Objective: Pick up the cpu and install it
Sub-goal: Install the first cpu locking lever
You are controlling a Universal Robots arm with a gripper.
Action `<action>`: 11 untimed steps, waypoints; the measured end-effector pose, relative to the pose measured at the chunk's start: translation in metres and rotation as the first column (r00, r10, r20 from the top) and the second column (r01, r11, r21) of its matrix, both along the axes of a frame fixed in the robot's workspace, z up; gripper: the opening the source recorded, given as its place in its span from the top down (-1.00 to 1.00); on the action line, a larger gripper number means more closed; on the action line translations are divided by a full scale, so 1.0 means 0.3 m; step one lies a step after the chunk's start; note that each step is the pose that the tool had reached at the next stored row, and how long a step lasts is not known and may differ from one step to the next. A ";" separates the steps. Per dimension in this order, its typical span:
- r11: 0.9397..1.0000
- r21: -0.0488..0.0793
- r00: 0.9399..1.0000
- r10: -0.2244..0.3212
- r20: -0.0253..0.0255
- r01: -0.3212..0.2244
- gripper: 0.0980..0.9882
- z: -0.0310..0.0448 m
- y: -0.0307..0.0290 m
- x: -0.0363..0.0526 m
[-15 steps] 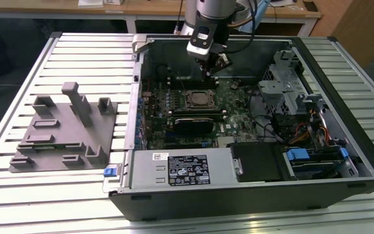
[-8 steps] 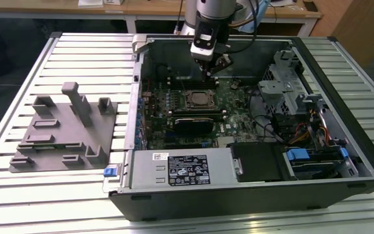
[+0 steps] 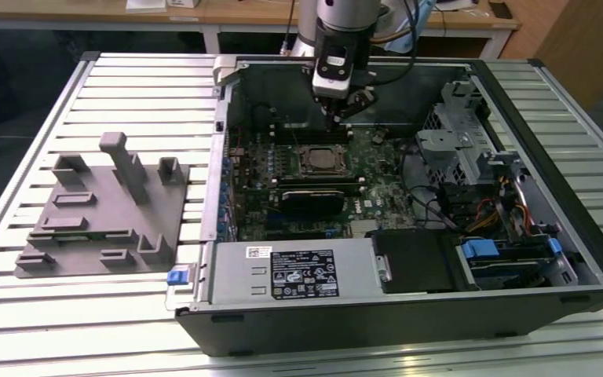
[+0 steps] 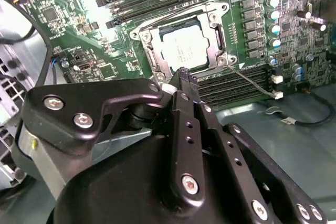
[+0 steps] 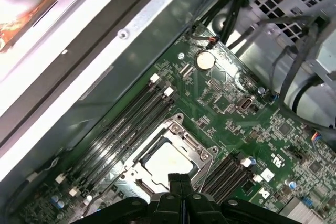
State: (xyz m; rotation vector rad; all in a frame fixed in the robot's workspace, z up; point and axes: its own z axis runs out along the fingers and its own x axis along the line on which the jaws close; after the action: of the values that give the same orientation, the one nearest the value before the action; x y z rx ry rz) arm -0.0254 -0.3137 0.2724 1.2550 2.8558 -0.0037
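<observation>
cpu [image 4: 184, 49] flat in socket [image 4: 212, 34], gripper [image 4: 184, 80] above

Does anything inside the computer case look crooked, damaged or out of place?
Nothing stands out. The cpu lies flat and square inside its socket frame on the motherboard. The gripper, fingers together, holds nothing above it.

Bright overhead light; glare whitens both wrist views' corners, sharp elsewhere.
</observation>
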 end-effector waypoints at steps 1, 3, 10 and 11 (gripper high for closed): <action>1.000 0.000 1.000 0.010 0.000 -0.010 0.98 0.000 0.000 0.000; 1.000 0.000 1.000 0.030 0.000 -0.030 0.98 0.000 0.000 0.000; 0.995 0.000 0.995 0.096 0.000 -0.096 0.98 0.000 0.000 0.000; 0.994 0.000 0.994 0.106 0.000 -0.106 0.98 0.000 0.000 0.000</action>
State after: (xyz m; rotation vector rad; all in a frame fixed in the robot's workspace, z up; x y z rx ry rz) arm -0.0254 -0.3138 0.2724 1.1022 2.9181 -0.0019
